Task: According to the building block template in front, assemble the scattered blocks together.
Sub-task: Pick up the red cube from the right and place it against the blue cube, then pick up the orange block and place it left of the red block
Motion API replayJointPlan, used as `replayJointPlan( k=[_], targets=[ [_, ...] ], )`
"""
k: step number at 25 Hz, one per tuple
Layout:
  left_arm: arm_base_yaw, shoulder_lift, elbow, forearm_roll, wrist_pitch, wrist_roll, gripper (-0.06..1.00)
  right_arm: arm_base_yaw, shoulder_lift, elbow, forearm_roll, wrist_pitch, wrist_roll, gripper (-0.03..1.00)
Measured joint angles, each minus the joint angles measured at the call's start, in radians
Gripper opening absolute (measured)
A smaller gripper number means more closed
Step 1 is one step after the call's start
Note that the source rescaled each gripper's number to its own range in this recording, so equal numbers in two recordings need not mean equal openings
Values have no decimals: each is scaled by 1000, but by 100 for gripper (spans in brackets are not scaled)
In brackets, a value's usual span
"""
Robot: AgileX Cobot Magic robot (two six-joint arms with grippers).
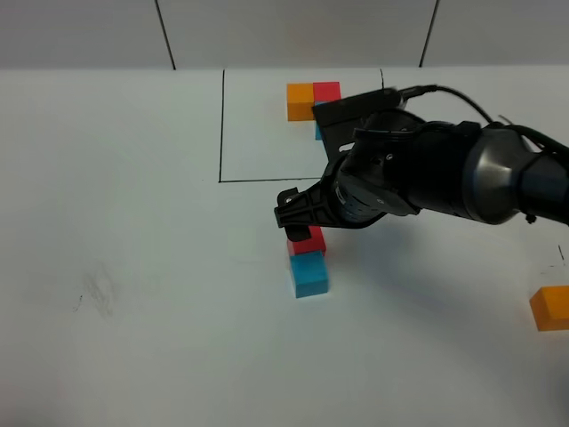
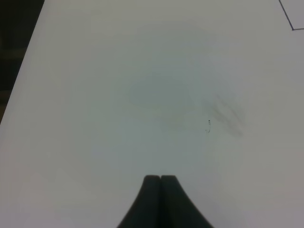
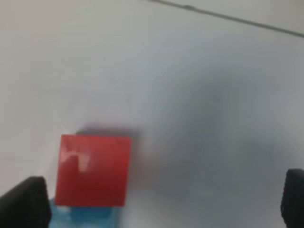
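While the right arm [image 1: 444,178] is reaching across the middle of the white surface [image 1: 133,338], the right fingers [image 1: 298,212] are hanging low over the loose red block [image 1: 309,241]. From the wrist view those fingers [image 3: 23,204] are standing wide apart, gripping nothing, with the red block [image 3: 92,170] lying between them, close to one finger and well apart from the other. The red block is sitting against the cyan block [image 1: 308,274], the two touching just outside the black rectangle [image 1: 220,124]. The orange block [image 1: 551,308] is lying well apart, near the surface's right edge. Inside the rectangle, the template [image 1: 302,100] is showing its orange and red cubes, its cyan one partly hidden behind the arm. The left fingers [image 2: 152,204] are pressed together over bare surface, near a faint smudge [image 2: 228,116].
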Motion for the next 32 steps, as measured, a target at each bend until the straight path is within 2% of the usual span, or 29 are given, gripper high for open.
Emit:
replayJointPlan(
  k=[7, 12, 16, 20, 26, 32],
  targets=[
    [0, 0, 0, 0, 0, 0, 0, -5, -59, 0, -160, 269, 62, 97],
    [0, 0, 0, 0, 0, 0, 0, -50, -62, 9, -144, 323, 23, 97],
    [0, 0, 0, 0, 0, 0, 0, -100, -104, 92, -141, 267, 15, 97],
    [0, 0, 0, 0, 0, 0, 0, -175, -175, 229, -122, 173, 23, 95],
    [0, 0, 0, 0, 0, 0, 0, -290, -267, 402, -114, 82, 30, 94],
    [0, 0, 0, 0, 0, 0, 0, -388, -294, 540, -101, -52, 31, 93]
  ],
)
